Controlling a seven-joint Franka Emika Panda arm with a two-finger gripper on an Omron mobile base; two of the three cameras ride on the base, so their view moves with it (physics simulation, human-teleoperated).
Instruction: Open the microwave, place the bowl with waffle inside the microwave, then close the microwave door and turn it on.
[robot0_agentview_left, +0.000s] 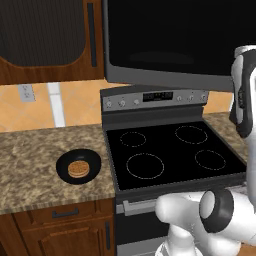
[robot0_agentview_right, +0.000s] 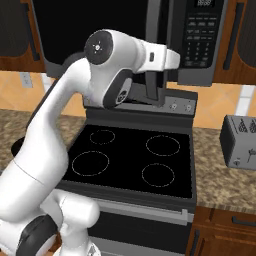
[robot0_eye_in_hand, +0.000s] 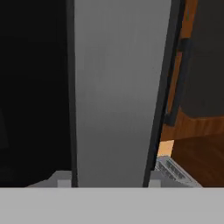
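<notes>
One microwave (robot0_agentview_right: 130, 35) hangs above the stove, door partly open. The opening step is in hand: the claw (robot0_eye_in_hand: 107, 181) straddles the door's bar handle (robot0_eye_in_hand: 116, 96), not visibly clenched. Next, let go and back away. One bowl (robot0_agentview_left: 78, 166), one waffle (robot0_agentview_left: 78, 168), wait left on the table (robot0_agentview_left: 35, 165).

Two base cameras and one hand camera, all facing the cooking wall.

The left base view is looking forward and down from behind the arm, with the stove (robot0_agentview_left: 172, 155) at 3 o'clock and the counter (robot0_agentview_left: 35, 165) at 9 o'clock. The right base view is looking from the other side, sharing that stove and the microwave (robot0_agentview_right: 195, 35) at 12 o'clock. The hand view is sitting very near the microwave's door handle (robot0_eye_in_hand: 116, 92), which is running from 12 to 6 o'clock.
</notes>
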